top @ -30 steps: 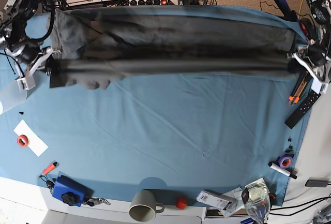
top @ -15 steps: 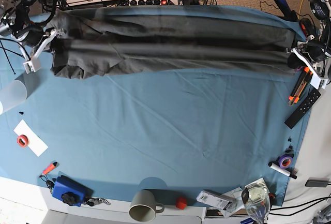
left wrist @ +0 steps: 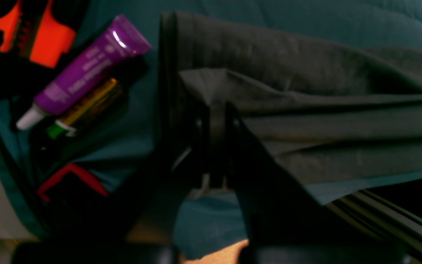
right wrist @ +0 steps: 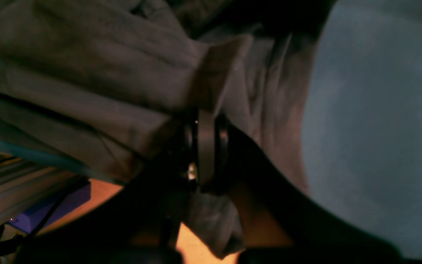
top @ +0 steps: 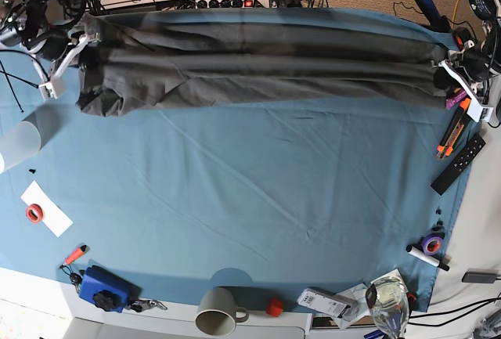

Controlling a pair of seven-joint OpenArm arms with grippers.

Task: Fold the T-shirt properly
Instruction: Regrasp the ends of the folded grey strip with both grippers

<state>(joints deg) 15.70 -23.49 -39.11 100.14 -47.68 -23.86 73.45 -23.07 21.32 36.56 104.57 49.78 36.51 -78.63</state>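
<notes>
The dark charcoal T-shirt [top: 258, 65] lies stretched in a long folded band across the far edge of the blue-teal table cloth [top: 250, 198]. My left gripper [top: 445, 71] is at the band's right end, shut on the shirt's edge; in the left wrist view the jaws [left wrist: 214, 106] pinch a corner of grey fabric [left wrist: 306, 102]. My right gripper [top: 78, 51] is at the band's left end, shut on the shirt; in the right wrist view the jaws [right wrist: 205, 124] clamp a fold of the fabric [right wrist: 86, 66].
A purple tube [left wrist: 86, 66], orange tools [top: 454, 129] and a black remote [top: 458, 164] lie by the right end. A clear cup [top: 17, 145] stands at left. A mug [top: 218, 311], blue box [top: 102, 287], tape roll [top: 431, 243] and glass [top: 389, 308] line the near edge.
Both grippers have carried the held side of the stretched shirt a little closer to the far edge. The band now lies flatter on the cloth.
</notes>
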